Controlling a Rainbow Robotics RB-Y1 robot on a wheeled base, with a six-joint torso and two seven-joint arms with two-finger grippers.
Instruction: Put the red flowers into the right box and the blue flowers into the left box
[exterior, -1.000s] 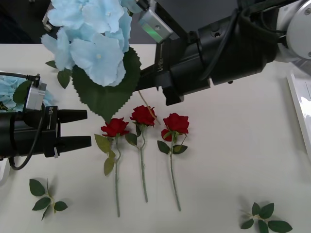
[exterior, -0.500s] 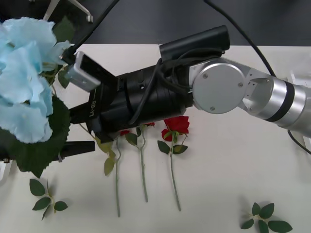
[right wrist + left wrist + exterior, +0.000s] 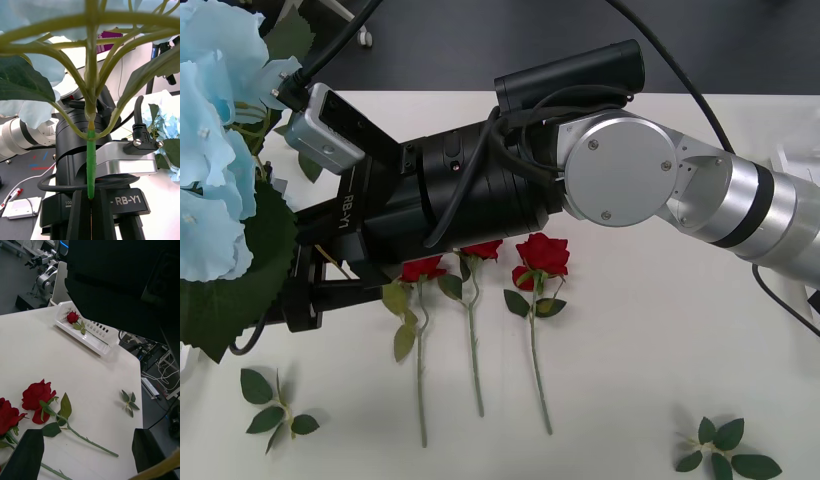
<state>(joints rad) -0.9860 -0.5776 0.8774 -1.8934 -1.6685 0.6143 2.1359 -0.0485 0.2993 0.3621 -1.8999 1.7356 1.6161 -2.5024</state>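
My right gripper has reached across to the table's left side. It is shut on the green stem of a blue flower, which hangs large at the far left of the front view. More blue flowers lie beyond the left arm's wrist. Three red flowers lie side by side mid-table, stems toward me. My left gripper is open above the table by those red flowers. The right box holds one red flower. The left box is hidden behind the bloom and arm.
Bloomless leaf sprigs lie at the front left and front right, the latter also in the left wrist view. The right arm's bulk spans the table's far half, above the roses.
The right arm swung the held blue flower from above the table's far edge to the far left. It now covers the left gripper in the front view. The roses stayed put.
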